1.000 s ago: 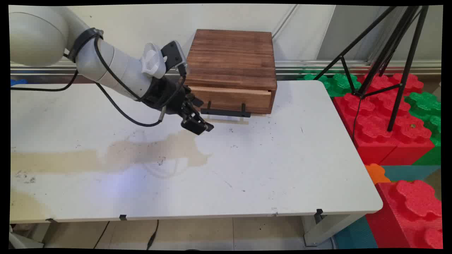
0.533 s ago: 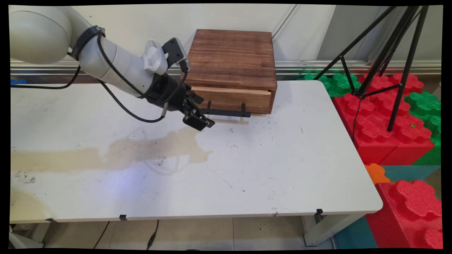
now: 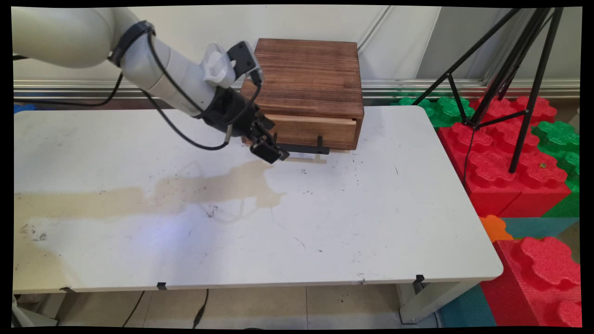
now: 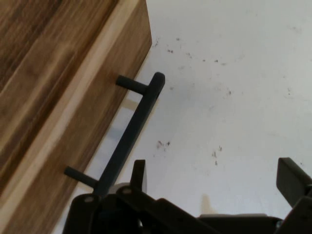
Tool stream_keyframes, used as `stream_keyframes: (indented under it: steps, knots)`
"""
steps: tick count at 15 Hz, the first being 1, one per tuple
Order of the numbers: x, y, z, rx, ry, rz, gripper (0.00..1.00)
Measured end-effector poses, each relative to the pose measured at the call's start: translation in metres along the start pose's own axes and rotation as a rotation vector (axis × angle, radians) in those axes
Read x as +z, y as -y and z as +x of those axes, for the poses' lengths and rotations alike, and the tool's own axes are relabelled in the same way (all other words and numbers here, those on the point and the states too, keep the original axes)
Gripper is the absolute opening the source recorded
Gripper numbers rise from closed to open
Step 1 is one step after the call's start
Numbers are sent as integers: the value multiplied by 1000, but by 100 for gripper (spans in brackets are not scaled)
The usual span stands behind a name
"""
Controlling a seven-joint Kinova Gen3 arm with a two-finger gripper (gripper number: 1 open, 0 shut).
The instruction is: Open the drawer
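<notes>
The pincer (image 3: pixel 270 152), spread open, hangs at the handle's (image 4: pixel 131 131) left end, seemingly just touching, by the drawer (image 3: pixel 310 131).

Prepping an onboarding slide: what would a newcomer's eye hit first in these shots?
First, the dark wooden drawer box at the table's far edge, its black bar handle low on the front. Next, the arm's black pincer, open, at the handle's left end. Then the arm's tan shadow across the white table, and the red and green foam blocks at right.
</notes>
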Motion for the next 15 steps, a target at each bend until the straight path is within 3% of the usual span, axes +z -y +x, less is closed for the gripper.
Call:
stream_keyframes:
  steps: [6, 15]
  knots:
    - [25, 14, 23, 21, 38, 5, 100]
    - [75, 33, 38, 42, 127, 30, 100]
